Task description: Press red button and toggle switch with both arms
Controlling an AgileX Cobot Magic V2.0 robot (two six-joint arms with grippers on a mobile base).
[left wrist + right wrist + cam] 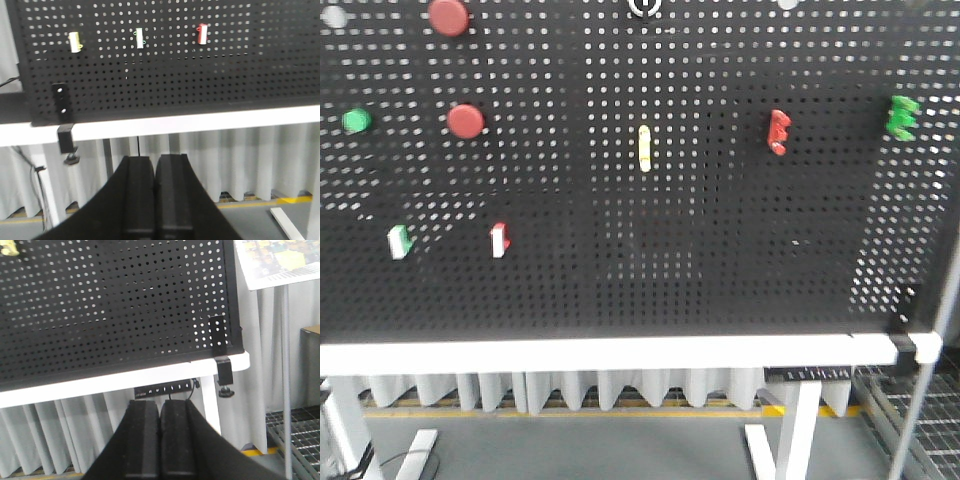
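In the front view a black pegboard [720, 250] carries two round red buttons, one at mid-left [465, 121] and one at the top edge [448, 15]. The bright red notched toggle switch [779, 132] sits at the upper right. Neither gripper shows in this view. In the left wrist view my left gripper [156, 160] is shut and empty, below the white table edge [200, 122]. In the right wrist view my right gripper [160, 405] is shut and empty, below the board's right corner. The red buttons and the toggle switch are out of both wrist views.
The board also holds a green button [356, 121], a pale yellow lever [644, 147], a green notched switch [903, 116], a green-and-white switch [400, 241] and a red-and-white switch [500, 240]. Black clamps [64, 135] [220, 355] hold the board. A power strip [165, 388] hangs under the table.
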